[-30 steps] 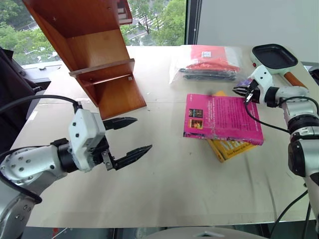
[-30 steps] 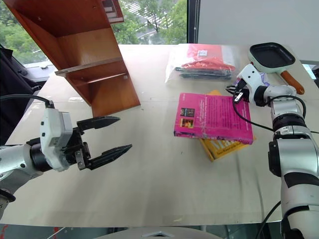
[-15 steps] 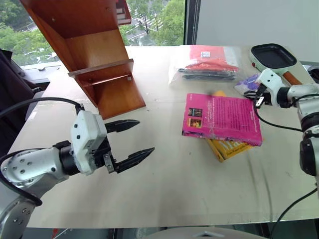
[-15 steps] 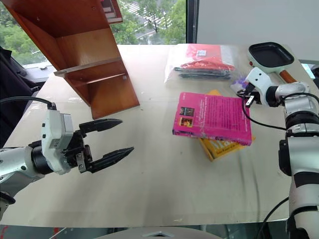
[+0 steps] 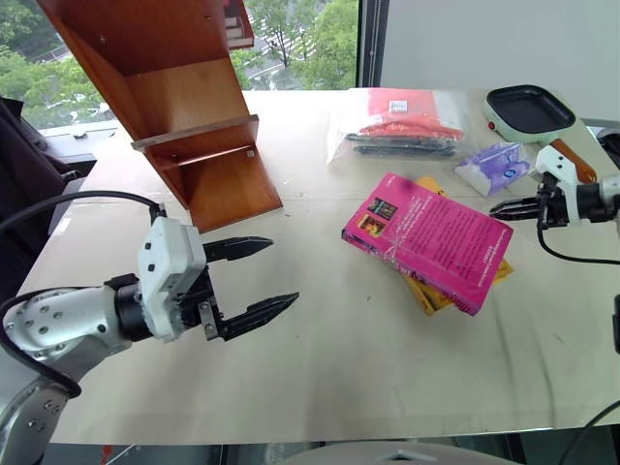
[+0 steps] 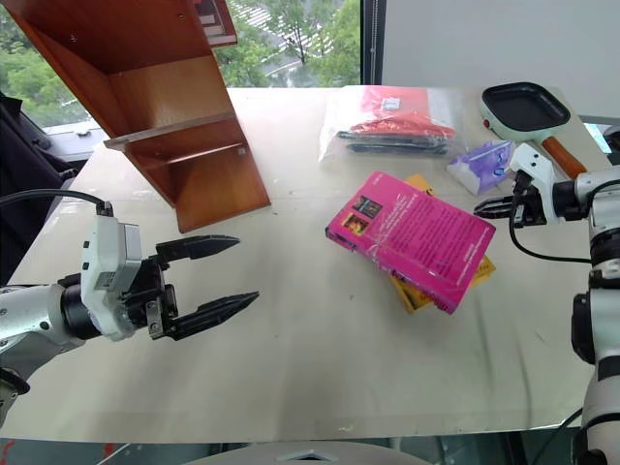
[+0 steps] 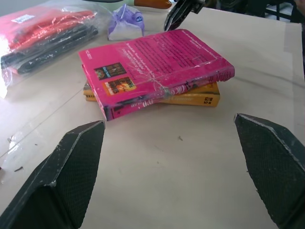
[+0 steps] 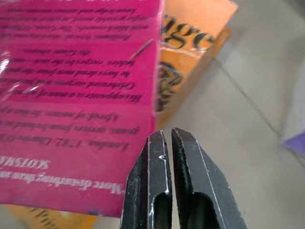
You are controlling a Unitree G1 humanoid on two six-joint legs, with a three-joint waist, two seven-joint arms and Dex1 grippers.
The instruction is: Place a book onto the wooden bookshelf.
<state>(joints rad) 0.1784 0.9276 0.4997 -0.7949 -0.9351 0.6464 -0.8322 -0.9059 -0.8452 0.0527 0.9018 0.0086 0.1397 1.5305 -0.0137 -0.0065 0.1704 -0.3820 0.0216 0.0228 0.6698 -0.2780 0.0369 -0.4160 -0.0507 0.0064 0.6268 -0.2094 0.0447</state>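
Observation:
The pink book (image 5: pixel 426 240) lies back cover up and skewed across a yellow book (image 5: pixel 433 295) on the table's right half. My right gripper (image 5: pixel 494 206) is shut with nothing in it, and its tips hover just off the book's far right edge. The right wrist view shows those shut fingertips (image 8: pixel 164 138) beside the pink cover's (image 8: pixel 71 95) edge. My left gripper (image 5: pixel 281 273) hangs open over the table's left side, well short of the book, pointing toward it (image 7: pixel 152 62). The wooden bookshelf (image 5: pixel 184 107) stands slanted at the far left.
A clear plastic bag with red things (image 5: pixel 402 121) lies at the back. To its right are a small purple packet (image 5: pixel 492 165) and a black pan with a wooden handle (image 5: pixel 528 107). The pale table (image 5: pixel 339 368) runs bare toward the front edge.
The pink book has swivelled clockwise on the yellow one, so it now lies diagonally. My right gripper has drawn back to the right, off the cover. The left gripper stayed put.

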